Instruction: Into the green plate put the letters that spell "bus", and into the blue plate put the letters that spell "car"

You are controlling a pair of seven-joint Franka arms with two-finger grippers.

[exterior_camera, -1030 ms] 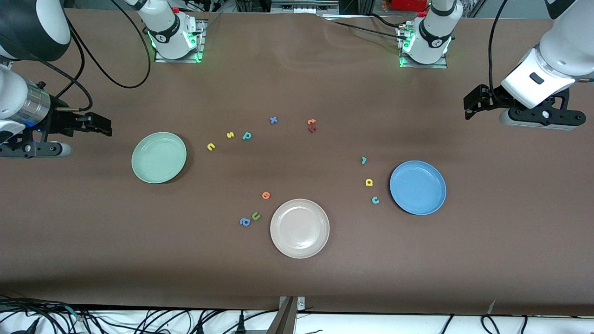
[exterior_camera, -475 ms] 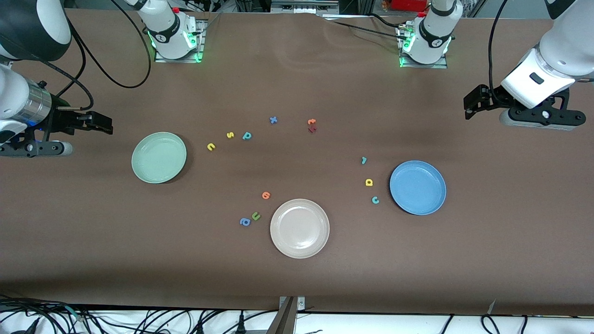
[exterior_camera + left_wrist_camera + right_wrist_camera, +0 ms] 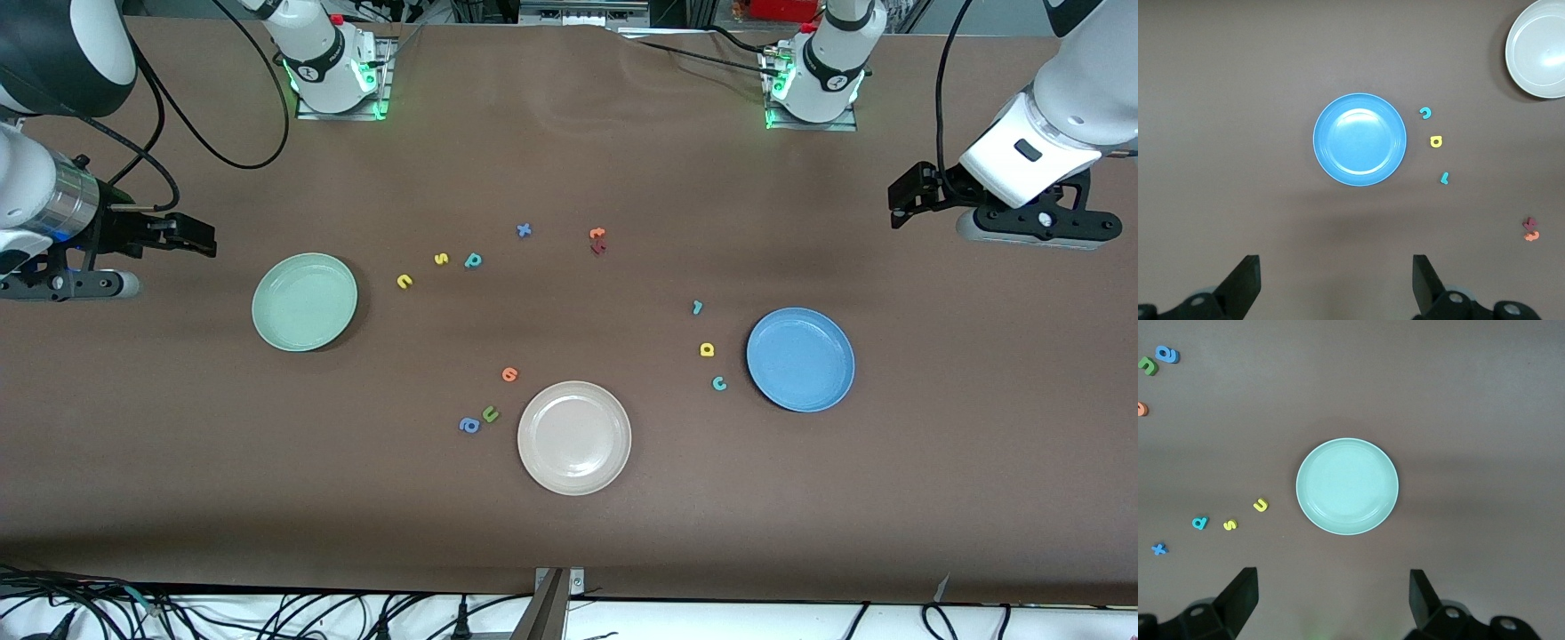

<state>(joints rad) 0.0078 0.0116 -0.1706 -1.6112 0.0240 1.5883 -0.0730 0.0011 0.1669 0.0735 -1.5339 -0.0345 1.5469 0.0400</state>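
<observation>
Both pincers wide, holding nothing. The right pincer (image 3: 200, 240) hangs beside the green plate (image 3: 304, 301), its arm nearer to yellow "u" (image 3: 404, 281); the left pincer (image 3: 900, 200) waits.

The worktop (image 3: 569, 533) has a plain brown surface. Three round plates rest on it: the green plate (image 3: 304, 302) toward the right arm's end, the blue plate (image 3: 800, 359) toward the left arm's end, and a beige-white plate (image 3: 574, 437) between them, nearest the front camera.

Foam letters lie loose on the surface:
- yellow "u" (image 3: 404, 281), yellow "s" (image 3: 441, 259) and teal "b" (image 3: 473, 260) in a row beside the green plate;
- teal "r" (image 3: 697, 308), yellow "a" (image 3: 707, 349) and teal "c" (image 3: 719, 383) beside the blue plate;
- blue "x" (image 3: 524, 230) and an orange and a red letter (image 3: 597, 240), touching, farthest from the camera;
- an orange letter (image 3: 509, 374), olive-green "u" (image 3: 490, 413) and blue "a" (image 3: 468, 426) near the beige-white plate.
</observation>
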